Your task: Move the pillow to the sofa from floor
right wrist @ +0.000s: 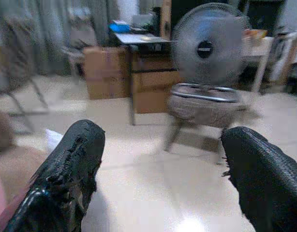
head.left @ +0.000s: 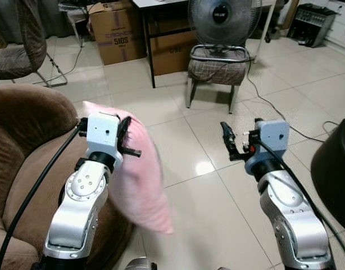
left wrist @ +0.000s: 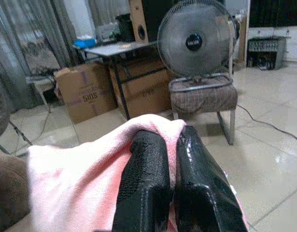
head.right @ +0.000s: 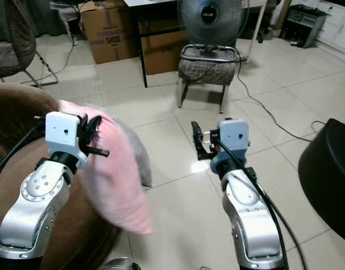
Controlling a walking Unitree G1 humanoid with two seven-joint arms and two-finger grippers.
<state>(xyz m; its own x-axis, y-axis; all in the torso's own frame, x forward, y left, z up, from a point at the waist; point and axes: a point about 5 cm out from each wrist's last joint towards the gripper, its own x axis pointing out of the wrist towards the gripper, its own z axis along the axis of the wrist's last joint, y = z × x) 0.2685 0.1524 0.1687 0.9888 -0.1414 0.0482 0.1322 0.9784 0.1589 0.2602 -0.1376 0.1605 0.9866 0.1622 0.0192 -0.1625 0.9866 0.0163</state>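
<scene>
Fan [head.left: 223, 21] on stool [head.left: 216, 68] beyond pillow [head.left: 140, 174]

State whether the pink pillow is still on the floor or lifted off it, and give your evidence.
Lifted. The left claw is shut on the pink pillow, which hangs in the air beside the brown sofa, above the tiled floor.

Brown cardboard box [head.left: 117, 31] beside the black-legged table: printed "5I0S" legible; the line above it too blurred to read.
</scene>
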